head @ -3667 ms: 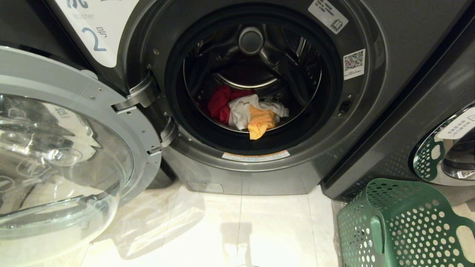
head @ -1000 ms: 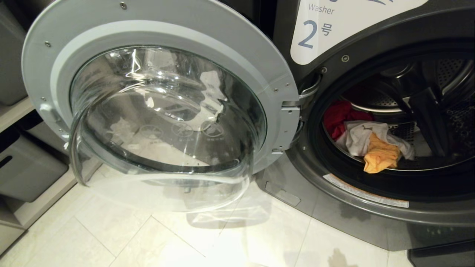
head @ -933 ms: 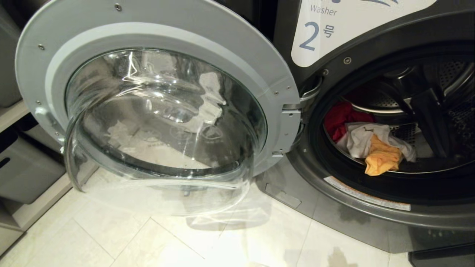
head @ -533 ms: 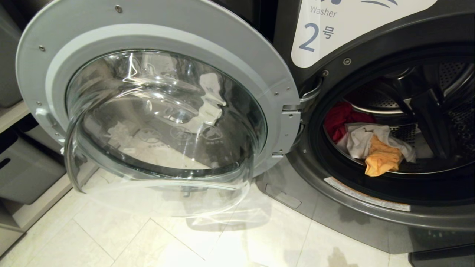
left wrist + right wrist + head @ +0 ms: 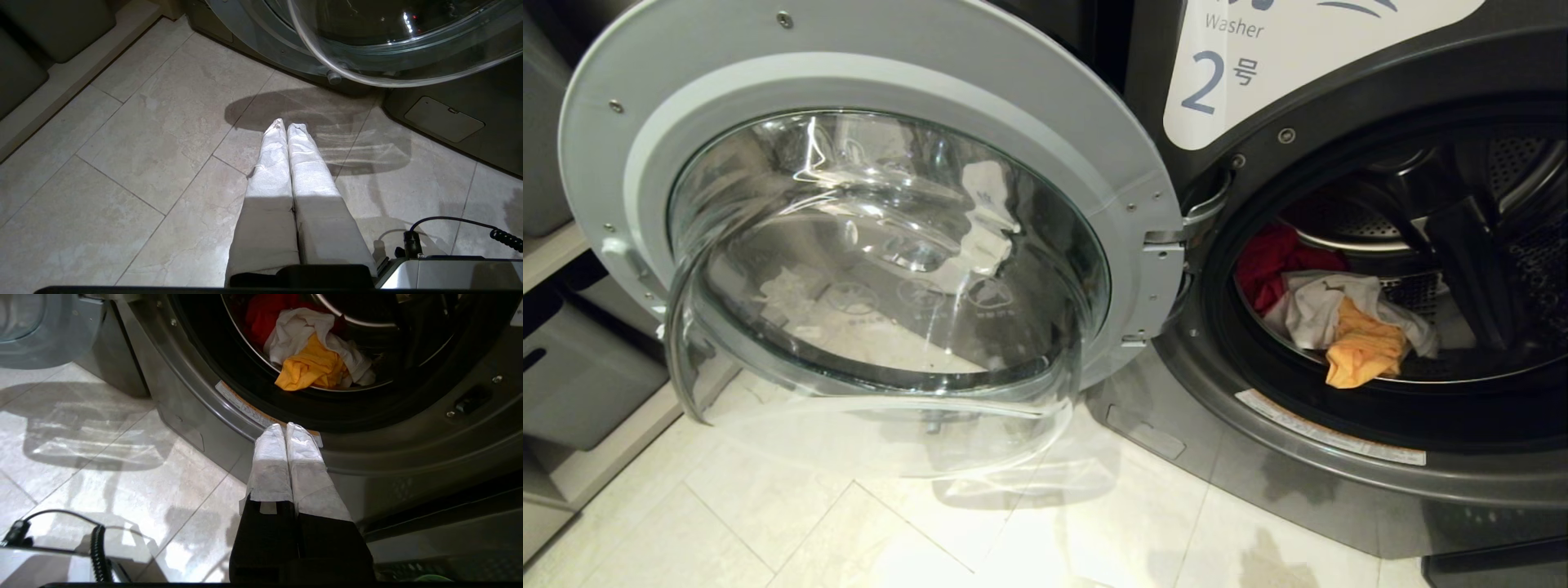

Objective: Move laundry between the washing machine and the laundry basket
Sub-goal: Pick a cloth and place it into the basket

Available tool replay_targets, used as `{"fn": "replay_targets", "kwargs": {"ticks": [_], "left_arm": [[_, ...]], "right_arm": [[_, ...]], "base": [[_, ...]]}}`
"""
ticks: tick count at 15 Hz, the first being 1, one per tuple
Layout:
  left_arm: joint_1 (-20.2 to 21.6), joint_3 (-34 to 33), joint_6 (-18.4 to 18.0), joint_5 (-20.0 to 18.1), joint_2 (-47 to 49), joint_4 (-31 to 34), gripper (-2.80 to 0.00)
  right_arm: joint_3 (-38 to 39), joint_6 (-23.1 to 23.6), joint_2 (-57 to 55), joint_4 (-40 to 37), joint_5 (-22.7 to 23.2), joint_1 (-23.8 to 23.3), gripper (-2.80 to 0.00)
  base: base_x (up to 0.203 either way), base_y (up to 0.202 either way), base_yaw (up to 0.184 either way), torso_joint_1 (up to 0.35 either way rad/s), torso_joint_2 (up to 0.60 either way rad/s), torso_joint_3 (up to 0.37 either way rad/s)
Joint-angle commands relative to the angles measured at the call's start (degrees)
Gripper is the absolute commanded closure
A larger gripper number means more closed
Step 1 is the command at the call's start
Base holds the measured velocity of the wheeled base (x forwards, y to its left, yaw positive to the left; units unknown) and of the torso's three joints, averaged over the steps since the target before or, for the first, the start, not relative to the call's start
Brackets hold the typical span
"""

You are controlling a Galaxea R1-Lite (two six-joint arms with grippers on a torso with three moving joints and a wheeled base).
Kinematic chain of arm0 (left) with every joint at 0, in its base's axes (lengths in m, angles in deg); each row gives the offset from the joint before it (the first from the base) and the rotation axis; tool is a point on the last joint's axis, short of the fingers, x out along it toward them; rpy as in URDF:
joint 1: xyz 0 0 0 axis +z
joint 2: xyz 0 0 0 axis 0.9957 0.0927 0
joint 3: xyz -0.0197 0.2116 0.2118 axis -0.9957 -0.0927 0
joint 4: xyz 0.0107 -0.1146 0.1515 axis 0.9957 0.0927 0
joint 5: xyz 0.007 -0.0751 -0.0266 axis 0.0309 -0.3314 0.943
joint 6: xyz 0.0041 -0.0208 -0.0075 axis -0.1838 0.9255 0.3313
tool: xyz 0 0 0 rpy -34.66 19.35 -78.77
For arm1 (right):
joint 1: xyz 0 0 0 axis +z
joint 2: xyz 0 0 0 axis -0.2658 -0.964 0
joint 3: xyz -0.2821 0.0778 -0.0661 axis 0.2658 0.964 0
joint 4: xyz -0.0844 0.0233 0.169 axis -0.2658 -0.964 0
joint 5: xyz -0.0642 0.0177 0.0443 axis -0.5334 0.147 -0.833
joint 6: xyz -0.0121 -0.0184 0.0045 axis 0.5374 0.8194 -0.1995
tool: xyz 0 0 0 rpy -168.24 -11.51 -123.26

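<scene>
The laundry [image 5: 314, 351] lies heaped low in the drum of the washing machine [image 5: 1339, 457], and the right claw [image 5: 286, 426] hangs outside its lip with fingers pressed together. Going in unopened, it would likely shove the yellow piece [image 5: 308, 369] deeper, or catch the chrome rim; the left claw [image 5: 286, 124], also closed, idles over the floor [image 5: 122, 163]

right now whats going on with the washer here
Washing machine 2 stands with its door swung wide open. The laundry, red, white and yellow pieces, lies untouched in the drum. The right gripper, empty, fingers shut, points at the drum opening. The left gripper hangs shut over the floor.
</scene>
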State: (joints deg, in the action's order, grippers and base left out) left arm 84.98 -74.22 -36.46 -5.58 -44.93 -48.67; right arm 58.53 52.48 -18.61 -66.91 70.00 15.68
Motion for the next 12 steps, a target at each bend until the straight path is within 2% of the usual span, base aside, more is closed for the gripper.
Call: {"fn": "replay_targets", "kwargs": {"ticks": [1, 4, 8, 10, 12], "left_arm": [[0.05, -0.01, 0.01, 0.00, -0.06, -0.01, 0.00], [0.05, -0.01, 0.01, 0.00, -0.06, -0.01, 0.00], [0.05, -0.01, 0.01, 0.00, -0.06, -0.01, 0.00], [0.05, -0.01, 0.07, 0.00, -0.06, -0.01, 0.00], [0.05, -0.01, 0.01, 0.00, -0.06, -0.01, 0.00]], "right_arm": [[-7.16, -0.02, -13.01, -5.43, 2.02, 0.06, 0.00], [-5.39, 0.36, -21.69, -8.72, 10.08, 0.17, 0.00], [-1.50, 0.10, -30.76, -8.93, 12.49, 0.47, 0.00], [-1.41, 0.11, -37.33, -5.98, 12.78, 0.63, 0.00], [-1.05, -0.12, -44.86, 3.27, 12.71, 1.10, 0.00]], "base": [[0.000, 0.000, 0.000, 0.000, 0.00, 0.000], [0.000, 0.000, 0.000, 0.000, 0.00, 0.000], [0.000, 0.000, 0.000, 0.000, 0.00, 0.000], [0.000, 0.000, 0.000, 0.000, 0.00, 0.000], [0.000, 0.000, 0.000, 0.000, 0.00, 0.000]]}}
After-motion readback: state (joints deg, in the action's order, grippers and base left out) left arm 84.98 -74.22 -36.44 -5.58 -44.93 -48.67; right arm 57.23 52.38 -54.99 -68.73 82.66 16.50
